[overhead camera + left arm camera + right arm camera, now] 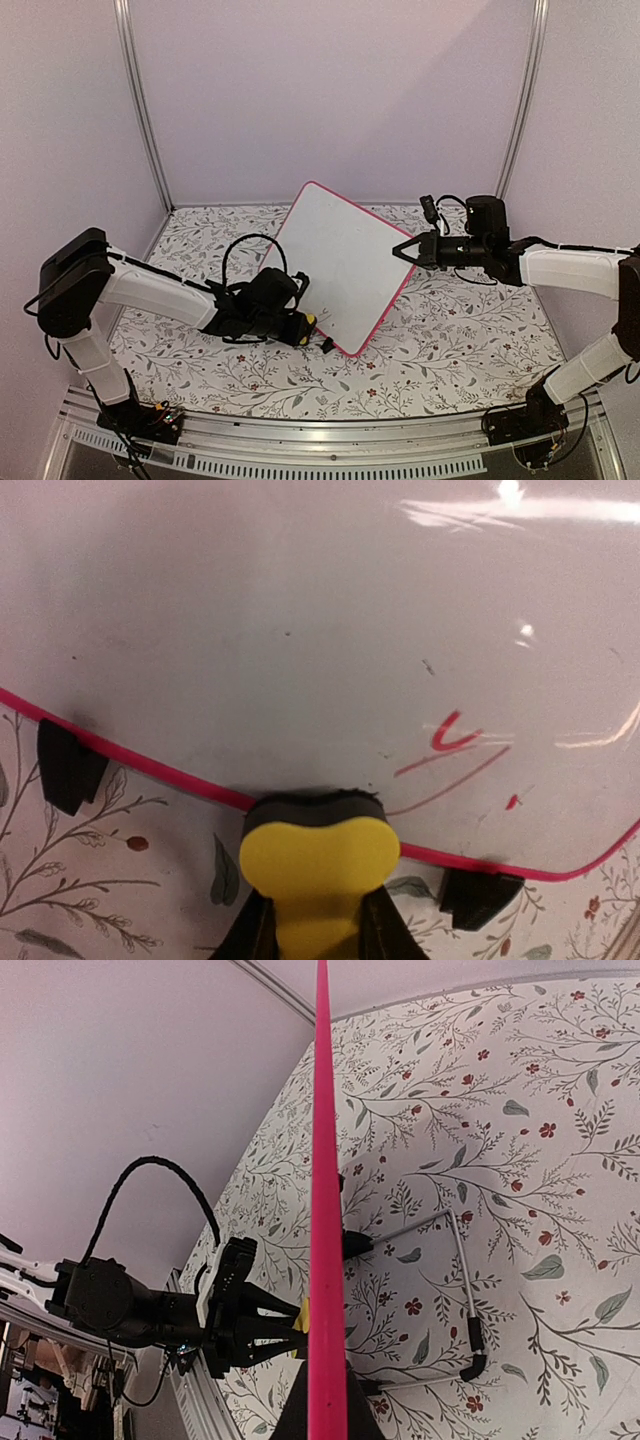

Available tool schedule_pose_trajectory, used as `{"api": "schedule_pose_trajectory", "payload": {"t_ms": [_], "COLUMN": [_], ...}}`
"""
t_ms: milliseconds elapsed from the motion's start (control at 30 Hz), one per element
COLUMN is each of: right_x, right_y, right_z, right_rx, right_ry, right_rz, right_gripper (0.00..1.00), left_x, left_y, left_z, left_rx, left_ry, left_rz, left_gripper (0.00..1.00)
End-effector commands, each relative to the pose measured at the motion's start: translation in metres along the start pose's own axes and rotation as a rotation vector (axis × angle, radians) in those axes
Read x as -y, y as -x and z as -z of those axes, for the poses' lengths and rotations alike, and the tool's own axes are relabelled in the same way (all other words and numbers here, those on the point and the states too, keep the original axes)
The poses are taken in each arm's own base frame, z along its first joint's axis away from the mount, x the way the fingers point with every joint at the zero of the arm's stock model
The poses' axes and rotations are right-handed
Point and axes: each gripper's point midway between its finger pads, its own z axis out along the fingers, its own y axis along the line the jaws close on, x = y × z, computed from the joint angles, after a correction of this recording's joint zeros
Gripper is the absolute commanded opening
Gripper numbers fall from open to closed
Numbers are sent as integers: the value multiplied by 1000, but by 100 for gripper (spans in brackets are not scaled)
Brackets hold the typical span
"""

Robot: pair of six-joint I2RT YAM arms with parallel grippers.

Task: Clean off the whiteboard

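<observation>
Standing near the middle of the desk (pixel 470 340), the whiteboard (pixel 345 260) rests on its lower edge, propped up and leaning back. Most of its face reads as wiped clean. In the left wrist view a few red strokes (pixel 450 738) show low on the board toward its right end, plus faint dark specks. I'd judge the job well along but not finished, and that patch is what you have left.

The board's long axis runs along that lower edge. It lies on a diagonal, from the left-middle of the desk toward the near right. Its writing face is turned toward your left arm and its back toward the far right corner. Two black clip feet (pixel 68 765) sit on the lower frame, and a wire stand (pixel 462 1290) lies behind it.

Your left fingers (pixel 248 935) are clamped on a yellow eraser (pixel 318 855), whose dark pad sits at the lower frame, left of the strokes. Your right fingers (pixel 403 247) are closed on the board's right edge, steadying it.
</observation>
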Motion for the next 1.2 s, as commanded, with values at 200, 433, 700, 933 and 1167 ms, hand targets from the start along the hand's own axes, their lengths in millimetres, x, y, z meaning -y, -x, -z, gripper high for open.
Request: {"api": "schedule_pose_trajectory", "payload": {"t_ms": [200,433,700,933,1167], "right_x": [-24,-26,-25,-25,-27], "right_y": [12,13,13,13,14], "right_z": [-2,-1,-2,-3,-2], "right_rx": [39,43,39,38,39], "right_ry": [97,98,101,103,106], "right_rz": [80,85,84,84,83], "right_gripper": [0,0,0,0,0], "left_x": [33,31,13,-9,-13], "left_y": [34,20,-13,-37,-32], "left_z": [2,-17,-11,-5,-5], "left_rx": [42,-56,-123,-164,-150], "left_ry": [-52,-14,24,84,117], "left_rz": [-106,-118,-92,-87,-92], "left_gripper": [0,0,0,0,0]}}
